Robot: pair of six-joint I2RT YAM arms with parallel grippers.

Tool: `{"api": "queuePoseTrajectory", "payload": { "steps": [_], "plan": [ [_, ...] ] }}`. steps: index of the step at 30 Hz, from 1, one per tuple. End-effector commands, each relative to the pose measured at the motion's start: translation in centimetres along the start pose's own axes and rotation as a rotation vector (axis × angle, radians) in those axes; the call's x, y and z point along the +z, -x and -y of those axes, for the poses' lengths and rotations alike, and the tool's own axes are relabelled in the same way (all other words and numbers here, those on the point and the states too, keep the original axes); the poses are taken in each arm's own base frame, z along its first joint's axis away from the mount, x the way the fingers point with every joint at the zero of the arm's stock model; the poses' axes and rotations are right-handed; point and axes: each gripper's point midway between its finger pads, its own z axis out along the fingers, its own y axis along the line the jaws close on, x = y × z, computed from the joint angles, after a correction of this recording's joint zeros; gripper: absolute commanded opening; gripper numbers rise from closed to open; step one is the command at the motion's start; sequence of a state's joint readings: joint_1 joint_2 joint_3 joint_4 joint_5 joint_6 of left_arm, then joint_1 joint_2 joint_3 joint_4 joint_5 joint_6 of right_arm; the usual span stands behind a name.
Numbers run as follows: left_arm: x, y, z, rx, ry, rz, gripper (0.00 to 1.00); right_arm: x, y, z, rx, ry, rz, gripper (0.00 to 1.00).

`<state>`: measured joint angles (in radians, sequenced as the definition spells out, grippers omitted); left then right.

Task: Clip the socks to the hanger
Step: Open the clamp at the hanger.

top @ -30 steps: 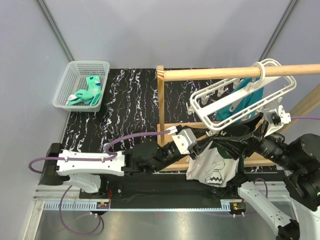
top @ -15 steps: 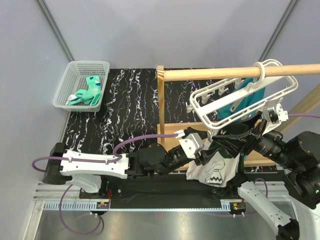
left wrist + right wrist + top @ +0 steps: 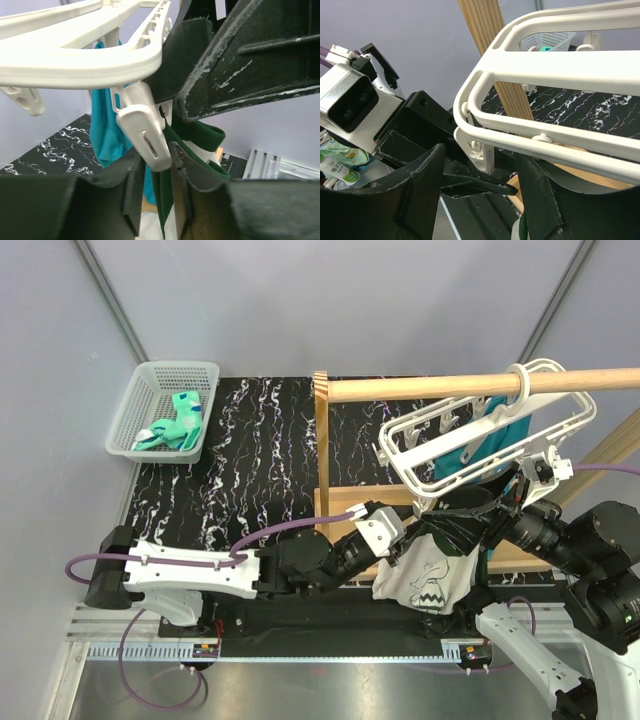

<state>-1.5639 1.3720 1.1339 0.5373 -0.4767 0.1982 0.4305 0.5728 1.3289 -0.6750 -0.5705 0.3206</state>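
Left gripper [image 3: 156, 157] narrow, pinched on a clip [image 3: 145, 125] of the hanger [image 3: 75, 62]; the clip hangs lengthwise down between its fingers. Right gripper [image 3: 479, 162] wide, holding nothing, just opposite. Socks [image 3: 178, 420] lie in the basket [image 3: 150, 368], well behind my left gripper. I judge the left arm nearer.

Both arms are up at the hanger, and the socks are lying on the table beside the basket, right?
Not quite. The socks lie inside the white basket, not on the table beside it; the top view shows this. The rest stands, with the work going on at the hanger.
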Motion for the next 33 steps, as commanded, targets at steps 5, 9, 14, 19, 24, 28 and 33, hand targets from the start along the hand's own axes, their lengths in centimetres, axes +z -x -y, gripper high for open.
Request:
{"api": "queuePoseTrajectory", "payload": {
  "steps": [5,9,14,19,24,28,33],
  "plan": [
    [0.1,3.3,-1.6,-0.051,0.090,0.068,0.17,0.6,0.6,-0.3,0.019,0.020,-0.001,0.65],
    [0.4,2.9,-1.5,-0.041,0.119,0.034,0.11,0.6,0.7,0.0,0.027,0.002,-0.002,0.66],
    [0.7,2.6,-1.6,-0.033,0.170,-0.008,0.06,1.0,0.7,0.7,0.045,-0.030,-0.010,0.66],
    [1.3,2.4,-0.8,-0.013,0.177,-0.039,0.04,1.2,1.1,1.0,0.041,-0.042,0.008,0.65],
    [1.6,1.6,0.0,0.013,0.185,-0.078,0.04,1.4,1.3,1.6,0.035,-0.070,0.022,0.62],
    [1.5,1.2,0.3,0.018,0.189,-0.092,0.04,1.4,1.4,1.9,0.032,-0.081,0.039,0.55],
    [1.3,1.0,0.1,0.022,0.207,-0.105,0.04,1.4,1.2,2.0,0.042,-0.087,0.036,0.44]
  ]
}}
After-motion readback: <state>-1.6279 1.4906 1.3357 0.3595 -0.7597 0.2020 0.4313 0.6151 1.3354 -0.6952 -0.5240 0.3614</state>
